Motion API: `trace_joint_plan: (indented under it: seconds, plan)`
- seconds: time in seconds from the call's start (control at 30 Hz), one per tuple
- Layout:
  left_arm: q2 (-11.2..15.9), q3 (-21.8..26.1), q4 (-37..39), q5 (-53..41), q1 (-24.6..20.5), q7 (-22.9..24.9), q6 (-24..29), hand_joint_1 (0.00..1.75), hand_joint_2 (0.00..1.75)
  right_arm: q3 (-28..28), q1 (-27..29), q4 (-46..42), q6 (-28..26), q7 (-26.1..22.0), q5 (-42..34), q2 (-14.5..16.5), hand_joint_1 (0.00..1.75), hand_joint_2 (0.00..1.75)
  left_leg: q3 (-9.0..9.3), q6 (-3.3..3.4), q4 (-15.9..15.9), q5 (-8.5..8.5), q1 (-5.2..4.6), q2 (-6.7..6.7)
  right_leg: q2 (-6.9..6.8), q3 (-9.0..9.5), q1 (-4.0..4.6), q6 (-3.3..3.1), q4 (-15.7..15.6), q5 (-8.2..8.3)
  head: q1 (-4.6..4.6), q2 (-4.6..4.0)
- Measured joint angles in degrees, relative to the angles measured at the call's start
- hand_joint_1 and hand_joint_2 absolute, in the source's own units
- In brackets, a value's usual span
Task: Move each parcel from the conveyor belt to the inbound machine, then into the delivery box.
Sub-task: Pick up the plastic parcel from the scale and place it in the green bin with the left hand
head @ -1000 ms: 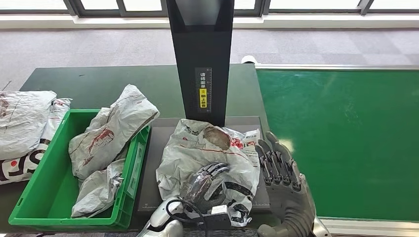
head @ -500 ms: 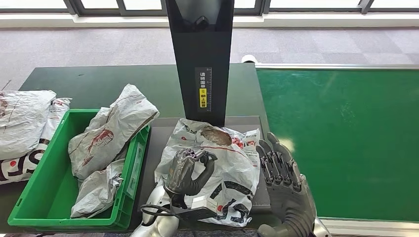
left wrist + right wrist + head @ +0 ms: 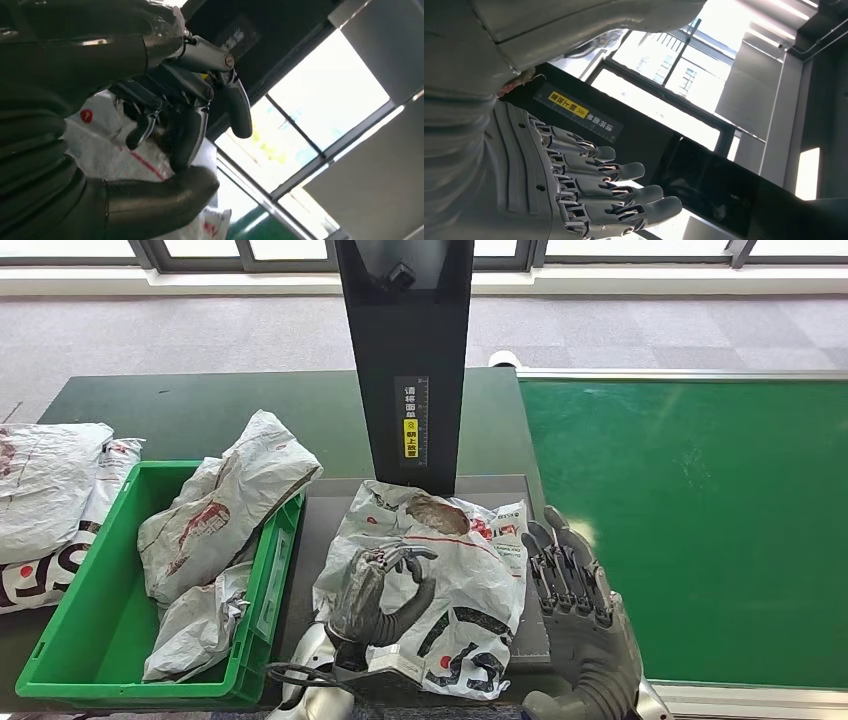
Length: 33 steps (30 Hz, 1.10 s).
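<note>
Left hand [image 3: 375, 585] opens above the parcel [image 3: 440, 575] on the machine plate [image 3: 310, 570], holding nothing. Right hand [image 3: 570, 575] is flat and empty beside it. A parcel-filled green bin [image 3: 60, 640] adjoins.

A dark green table [image 3: 190, 410] fills the left and centre of the head view. On it, at lower left, sits a bright green plastic crate [image 3: 95, 630], with two grey poly mailer parcels [image 3: 45, 495] lying overlapped just beyond its left wall at the frame's left edge. Just right of the crate lies a flat grey scanner platform [image 3: 310, 570], from whose far edge a black post [image 3: 405, 350] rises toward the top centre. A crumpled white-and-grey parcel [image 3: 470, 570] rests on that platform in the lower centre. To the right, touching the table's edge, runs the green conveyor belt [image 3: 700, 520], framed by a pale metal rim [image 3: 680, 375].
</note>
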Motion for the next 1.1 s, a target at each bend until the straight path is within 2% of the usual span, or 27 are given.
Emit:
trace_joint_plan:
  seconds: [0.23,0.73,0.87,1.1]
  plan:
    - [-0.11,0.00,4.81,-0.20,-0.41,0.06,-1.43,0.00,1.75,0.00,-0.08,0.04,0.02,0.00,-0.18,0.00,0.00,1.75,-0.01,0.00,0.00,0.00,0.00,0.01,0.02,-0.02,0.00,-0.01,0.00,0.00,-0.01,0.00]
    - [-0.15,0.00,6.90,-0.20,-0.63,0.06,-1.44,0.00,1.75,0.00,-0.08,0.04,0.02,0.00,-0.18,0.00,0.00,1.75,-0.03,-0.01,0.00,0.00,0.00,0.01,0.02,-0.05,0.00,-0.01,0.00,0.00,-0.01,0.00]
    - [-0.18,0.00,7.70,-0.35,-0.82,0.43,-2.47,0.00,0.00,0.00,-0.16,0.07,0.02,0.00,-0.20,0.00,0.00,1.75,-0.03,-0.01,0.00,0.00,0.00,0.01,0.02,-0.05,0.00,-0.01,0.00,0.00,-0.01,0.00]
    - [-0.55,0.00,15.09,-1.43,-3.45,2.84,-4.11,0.00,0.00,0.00,-0.47,0.21,-0.52,0.00,-0.40,0.00,0.00,1.75,-0.02,-0.01,0.00,0.00,0.00,0.02,0.03,-0.07,0.00,-0.01,0.00,0.00,-0.01,0.00]
